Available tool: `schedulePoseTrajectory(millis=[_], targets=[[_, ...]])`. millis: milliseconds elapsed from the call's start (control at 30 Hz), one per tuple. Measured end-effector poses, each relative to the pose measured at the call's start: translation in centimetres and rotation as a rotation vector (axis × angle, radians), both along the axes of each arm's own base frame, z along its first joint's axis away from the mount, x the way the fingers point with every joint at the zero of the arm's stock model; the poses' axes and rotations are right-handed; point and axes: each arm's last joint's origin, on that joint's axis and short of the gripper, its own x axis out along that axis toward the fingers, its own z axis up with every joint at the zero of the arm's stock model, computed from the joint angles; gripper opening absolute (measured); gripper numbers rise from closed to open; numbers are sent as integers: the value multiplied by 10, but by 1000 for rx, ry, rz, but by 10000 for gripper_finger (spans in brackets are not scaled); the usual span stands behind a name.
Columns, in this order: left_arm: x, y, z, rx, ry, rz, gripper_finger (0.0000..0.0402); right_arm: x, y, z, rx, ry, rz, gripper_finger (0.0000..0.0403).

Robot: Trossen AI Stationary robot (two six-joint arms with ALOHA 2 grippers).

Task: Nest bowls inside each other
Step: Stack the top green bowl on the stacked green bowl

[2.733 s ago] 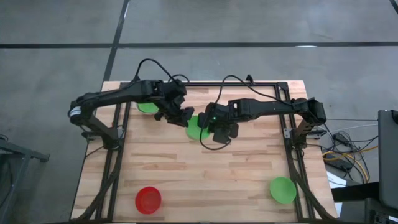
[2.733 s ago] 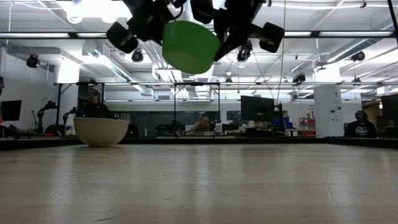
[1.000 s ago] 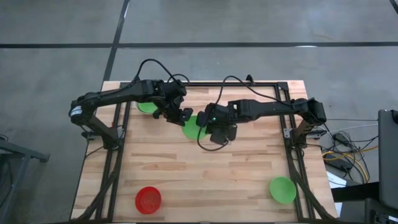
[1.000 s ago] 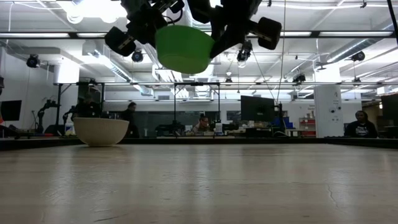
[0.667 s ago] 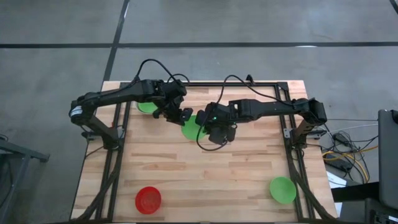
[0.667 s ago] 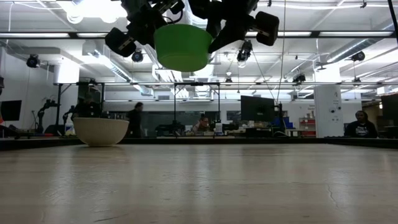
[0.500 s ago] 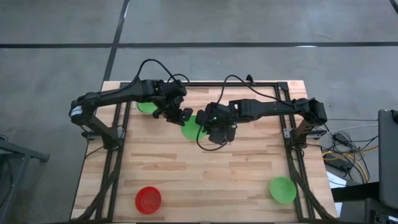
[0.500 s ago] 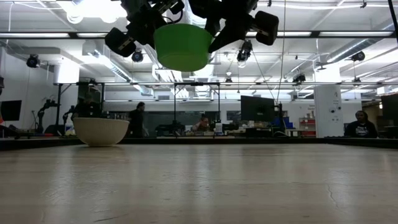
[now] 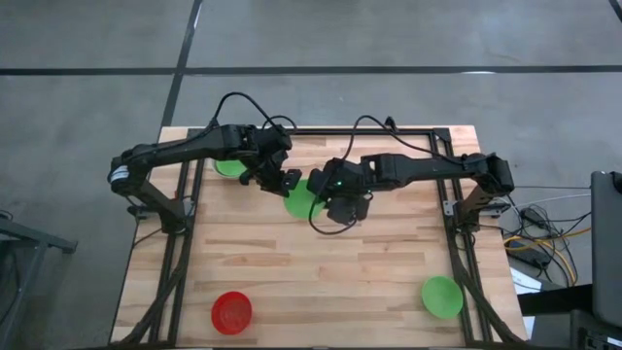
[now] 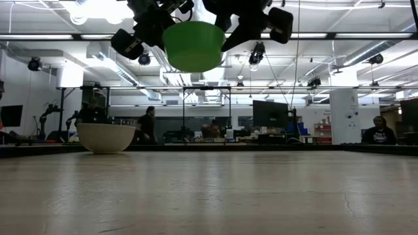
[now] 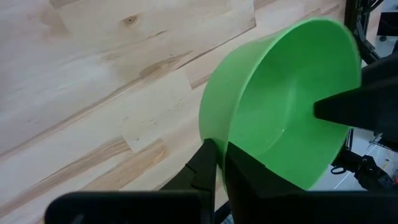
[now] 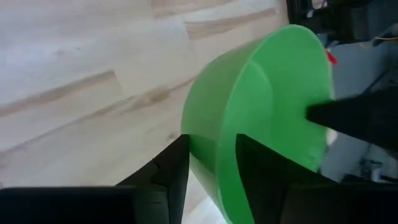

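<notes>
A bright green bowl (image 9: 299, 202) (image 10: 194, 46) hangs high above the table's far middle. My left gripper (image 9: 288, 181) (image 11: 219, 163) is shut on its rim. My right gripper (image 9: 322, 191) (image 12: 211, 167) is open at the opposite rim, one finger inside the wall and one outside, with gaps showing. A whitish bowl (image 10: 106, 138) stands on its base on the table. Another green bowl (image 9: 230, 167) shows under the left arm. A red bowl (image 9: 231, 311) and a further green bowl (image 9: 441, 296) sit near the front edge. My left gripper pinches the green bowl's rim (image 11: 214, 134), on the side toward the table's left, with one finger inside the bowl and one outside. The fingers slant down from the left. The bowl hangs about level, mouth up, lifted clear of the table.
Black frame rails run along the table's left side (image 9: 185, 209), right side (image 9: 449, 209) and far edge. The wood top between the arms and the two front bowls is free.
My right gripper has opened and let go of the green bowl's rim, staying beside it. The bowl, tilted before, has swung level in my left gripper's hold.
</notes>
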Motion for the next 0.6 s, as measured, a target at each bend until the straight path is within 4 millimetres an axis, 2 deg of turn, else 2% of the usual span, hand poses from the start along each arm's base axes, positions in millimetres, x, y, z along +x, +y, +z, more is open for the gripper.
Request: schedulePoseTrajectory(millis=[167,600], targets=[[0,0,0,1,1,-4,24,-9,-1,15,-60,-41,-23,130],[1,0,1,21,-15,-15,18,-31,-2,45,-62,-139,-36,117]])
